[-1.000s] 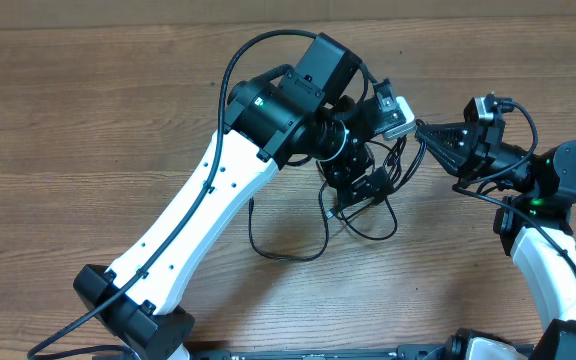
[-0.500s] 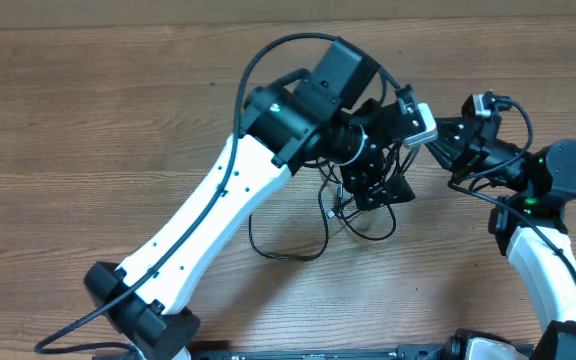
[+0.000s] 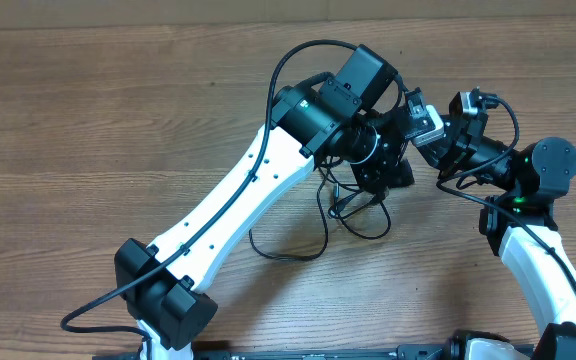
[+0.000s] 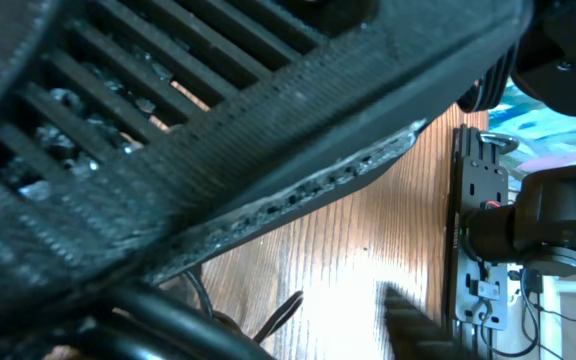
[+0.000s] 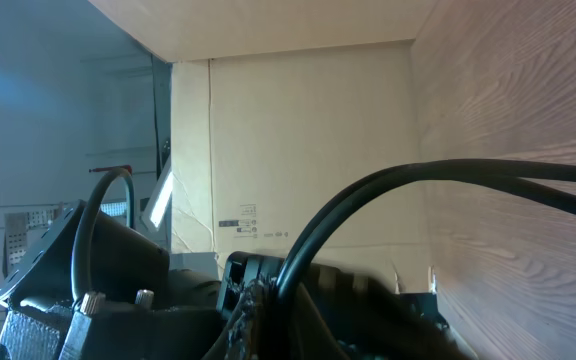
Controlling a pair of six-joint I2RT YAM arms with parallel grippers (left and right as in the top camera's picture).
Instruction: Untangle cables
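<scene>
Your wood-grain worktop (image 3: pixel 88 120) carries an unfinished job. The white-shelled left arm (image 3: pixel 238 190) slants from lower left of the overhead frame to just right of centre, where its left pincer (image 3: pixel 386 172) is buried; you cannot tell how wide it stands. The right pincer (image 3: pixel 440 150), upper right, is closed, its catch, if any, unseen. Below them the cables (image 3: pixel 320 215), thin glossy black cords, lie knotted in overlapping loops, with none separated out.

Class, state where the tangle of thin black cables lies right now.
Overhead view: the cables lie on the wooden table, right of centre, beside the left hand, one loop trailing out next to the left arm's white link.
</scene>
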